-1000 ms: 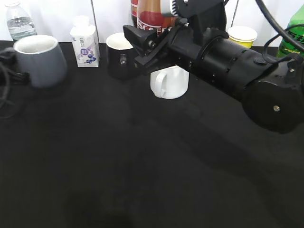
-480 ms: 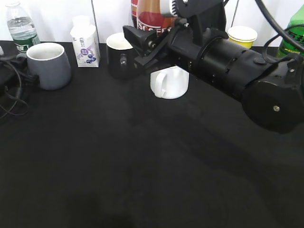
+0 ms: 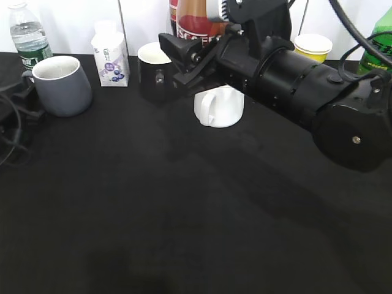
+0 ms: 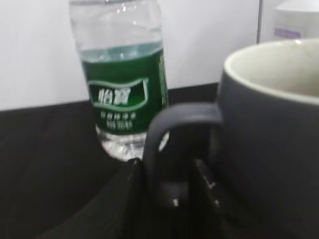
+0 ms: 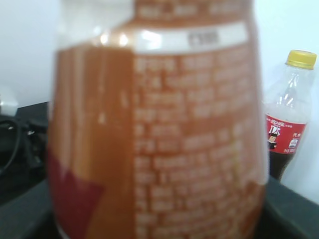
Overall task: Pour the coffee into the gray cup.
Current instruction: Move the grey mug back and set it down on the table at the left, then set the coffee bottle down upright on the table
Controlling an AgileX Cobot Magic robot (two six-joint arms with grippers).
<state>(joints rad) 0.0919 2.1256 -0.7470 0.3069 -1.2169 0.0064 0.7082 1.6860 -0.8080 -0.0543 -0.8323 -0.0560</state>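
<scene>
Evidently we found the coffee [image 5: 154, 129], light, slick plastic in the air above the worktop, best gripped mid-body, with the right jaws closed on it and the left jaws part open.

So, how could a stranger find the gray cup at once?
Look at the far left of the black table, just before the water bottle. The gray cup stands there, left of the milk carton; it alone is matte slate-gray with a white inside.

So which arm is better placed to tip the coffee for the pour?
Right. Its wrist view is filled by the coffee bottle at close range, and that arm already holds it in the air. The left gripper sits at the gray cup's handle.
</scene>
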